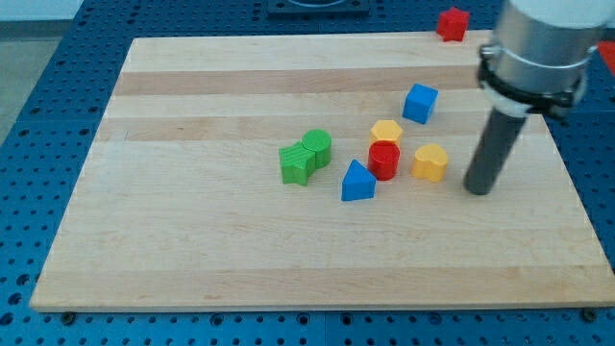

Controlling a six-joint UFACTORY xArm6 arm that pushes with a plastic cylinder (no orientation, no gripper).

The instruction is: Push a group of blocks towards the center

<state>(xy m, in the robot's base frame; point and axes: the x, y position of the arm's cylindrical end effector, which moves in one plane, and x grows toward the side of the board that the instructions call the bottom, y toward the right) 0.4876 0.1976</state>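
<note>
My tip (478,189) rests on the wooden board (192,240), just to the right of an orange-yellow block (430,162) and apart from it. Left of that block stand a red cylinder (383,160) and, behind it, a yellow hexagonal block (386,132). A blue triangular block (357,182) lies at the front of this cluster. A blue cube (420,103) sits further toward the view's top. A green cylinder (316,147) and a green star-shaped block (297,164) touch each other near the board's middle. A red block (453,23) sits at the board's top edge.
The arm's grey housing (538,48) hangs over the board's top right. A blue perforated table (38,115) surrounds the board on all sides.
</note>
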